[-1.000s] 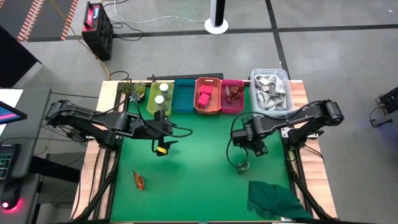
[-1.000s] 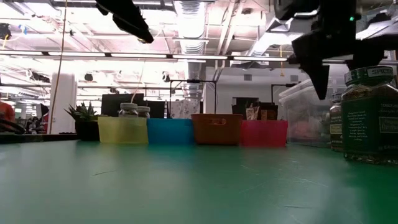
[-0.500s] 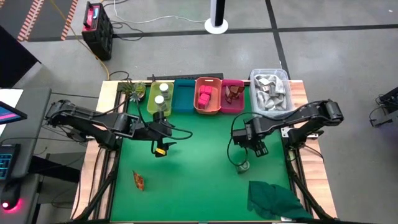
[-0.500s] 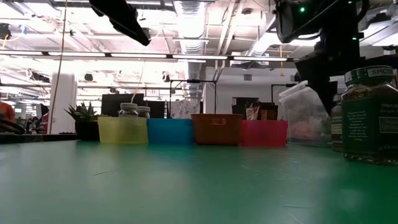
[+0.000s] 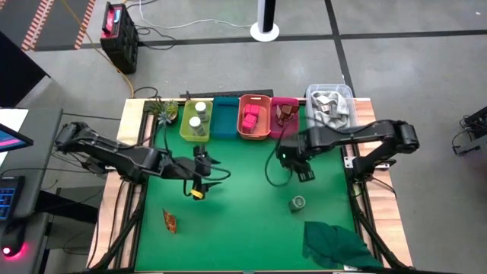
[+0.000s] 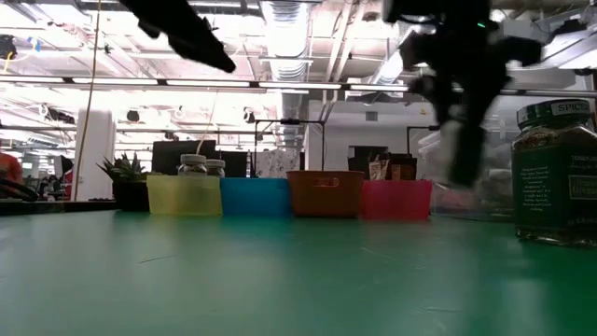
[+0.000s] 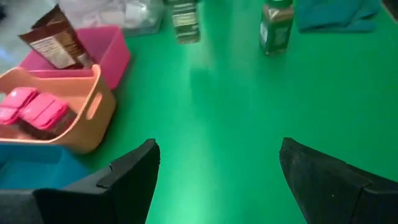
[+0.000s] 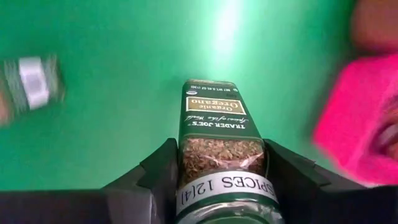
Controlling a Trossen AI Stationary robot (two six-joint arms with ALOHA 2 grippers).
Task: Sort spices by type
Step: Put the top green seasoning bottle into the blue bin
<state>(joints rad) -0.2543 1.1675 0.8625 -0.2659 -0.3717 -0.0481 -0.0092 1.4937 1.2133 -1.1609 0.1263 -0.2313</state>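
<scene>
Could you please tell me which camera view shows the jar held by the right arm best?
The right wrist view: the green-labelled oregano jar fills the frame between the fingers. The high view hides it under the gripper; the low view blurs it; the left wrist view shows it small.

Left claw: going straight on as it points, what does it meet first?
Probably nothing near: the open left claw faces bare green table mat, its line seemingly passing between the lifted glass herb jar and the standing green-capped jar. Depth unclear.

Between the dark matt fingers (image 8: 155,180) we see a glossy glass jar (image 8: 217,146), paper label; beyond them, matt green cloth mat (image 8: 112,124).
</scene>
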